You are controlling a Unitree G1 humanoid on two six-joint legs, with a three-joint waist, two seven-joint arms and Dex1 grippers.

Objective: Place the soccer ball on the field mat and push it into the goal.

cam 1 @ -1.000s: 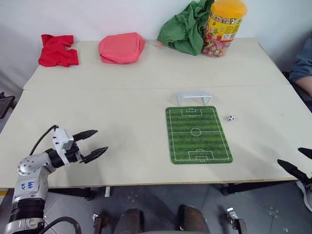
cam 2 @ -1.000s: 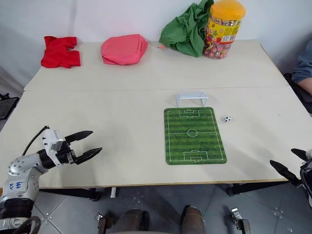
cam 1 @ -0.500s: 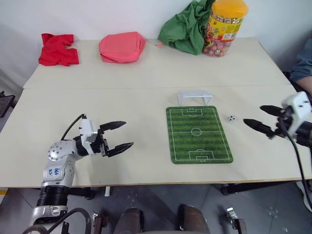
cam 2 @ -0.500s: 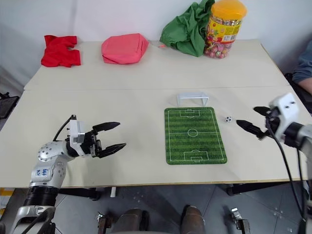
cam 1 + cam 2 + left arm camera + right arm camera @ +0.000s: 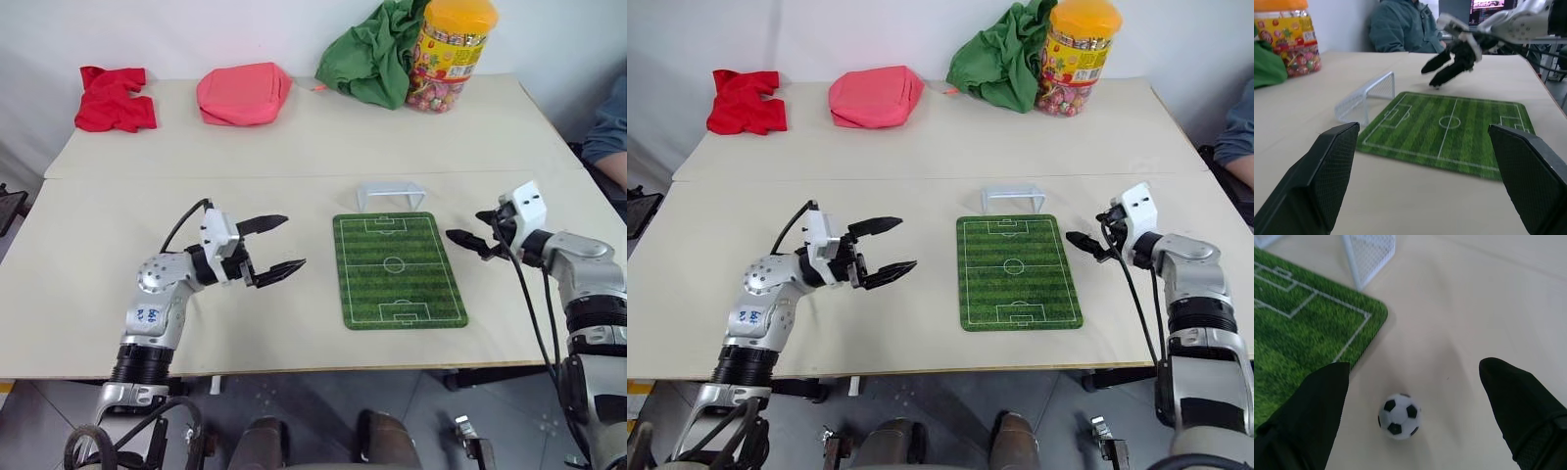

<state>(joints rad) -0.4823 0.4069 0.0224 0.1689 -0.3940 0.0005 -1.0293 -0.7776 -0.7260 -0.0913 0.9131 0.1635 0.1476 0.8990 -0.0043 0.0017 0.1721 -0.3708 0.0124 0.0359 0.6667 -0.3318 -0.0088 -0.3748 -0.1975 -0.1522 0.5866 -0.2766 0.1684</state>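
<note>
The soccer ball [image 5: 1399,415] lies on the bare tabletop just off the right edge of the field mat [image 5: 400,269], near its far corner. My right gripper [image 5: 1085,225] hovers over the ball, open, with one finger on either side and no contact visible. The head views hide the ball behind those fingers. The goal [image 5: 390,194] stands upright at the mat's far end. My left gripper [image 5: 294,243] is open and empty, held above the table to the left of the mat and pointing toward it.
Along the back of the table lie a red cloth [image 5: 113,96], a pink pouch [image 5: 243,93], a green cloth [image 5: 372,54] and a candy jar [image 5: 451,49]. A seated person [image 5: 607,137] is at the table's right side.
My right gripper has come in from the table's right front edge, forward and left to the ball. My left gripper has risen and moved right toward the mat. Ball, mat and goal have stayed put.
</note>
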